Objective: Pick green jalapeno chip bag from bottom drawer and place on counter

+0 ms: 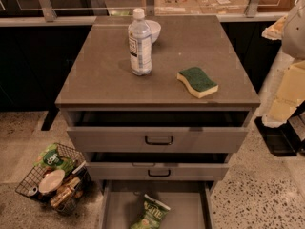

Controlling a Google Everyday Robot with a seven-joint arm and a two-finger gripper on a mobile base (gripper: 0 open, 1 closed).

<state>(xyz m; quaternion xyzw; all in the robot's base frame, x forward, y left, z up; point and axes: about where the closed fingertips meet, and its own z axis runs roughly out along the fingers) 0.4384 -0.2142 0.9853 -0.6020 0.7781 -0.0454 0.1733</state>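
Gripper (281, 104): the pale cream end of the arm, seen at the right edge of the view, beside the right front corner of the counter (105, 75) and above the speckled floor. Whether it is wide or narrow cannot be told, and nothing is seen held in it. It is well apart from the green jalapeno chip bag (151, 213).

Cabinet: three grey drawers below the grey-brown counter, all pulled out. The top drawer (200, 140) and the middle drawer (114, 171) each carry a black handle. The bottom drawer (119, 209) is drawn out farthest and its flat floor is in view.

Task object: the green jalapeno chip bag lies flat on the floor of the bottom drawer, about midway between the side walls. It is tilted, with its pale top edge toward the cabinet, and its lower end is cut off by the bottom border of the view.

Counter top: a clear water bottle (140, 39) stands upright left of centre. A white bowl (155, 30) sits just behind it. A yellow sponge (197, 81) with a green top lies near the right front, apart from both.

Floor, left of the cabinet: a wire basket (28, 182) holds a green packet (50, 157), a white dish (51, 181) and brown packets.
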